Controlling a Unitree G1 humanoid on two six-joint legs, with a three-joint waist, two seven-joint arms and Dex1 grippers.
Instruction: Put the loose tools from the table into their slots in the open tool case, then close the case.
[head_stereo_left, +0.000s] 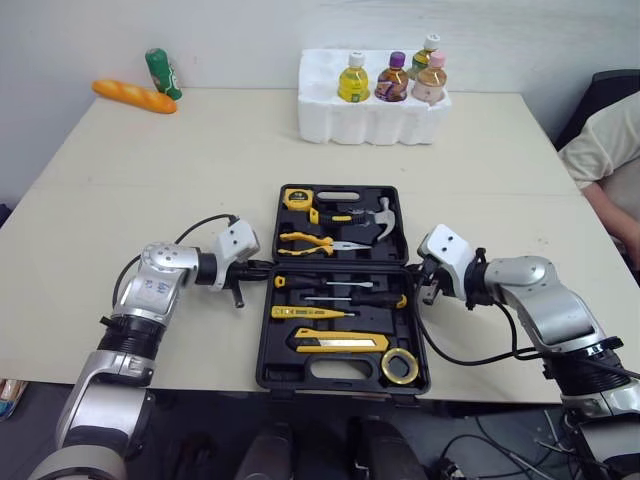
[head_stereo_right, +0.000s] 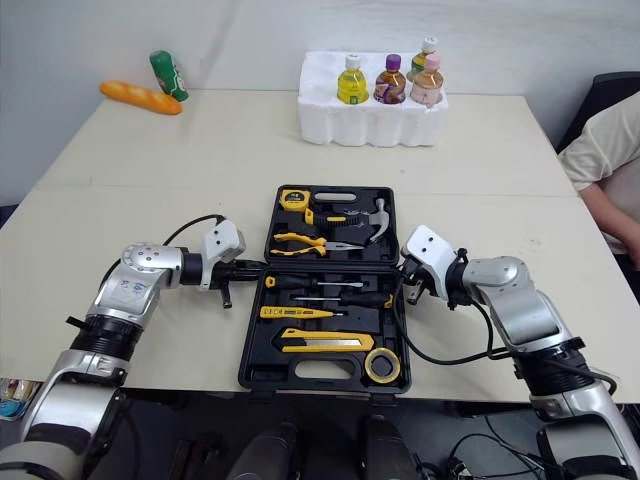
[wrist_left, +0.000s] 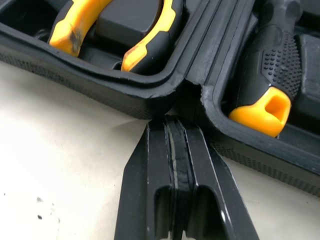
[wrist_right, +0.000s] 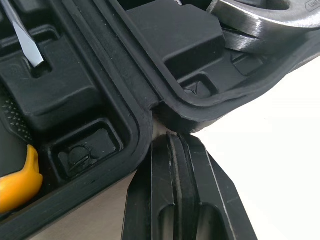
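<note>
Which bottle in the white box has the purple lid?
The middle bottle in the front row, with a yellow bottle on its left and a pink-lidded one on its right.

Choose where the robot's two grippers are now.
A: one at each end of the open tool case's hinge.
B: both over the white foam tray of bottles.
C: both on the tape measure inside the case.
A: the left gripper sits at the left end of the hinge of the tool case, and the right gripper at the right end, each with its fingers shut.
</note>
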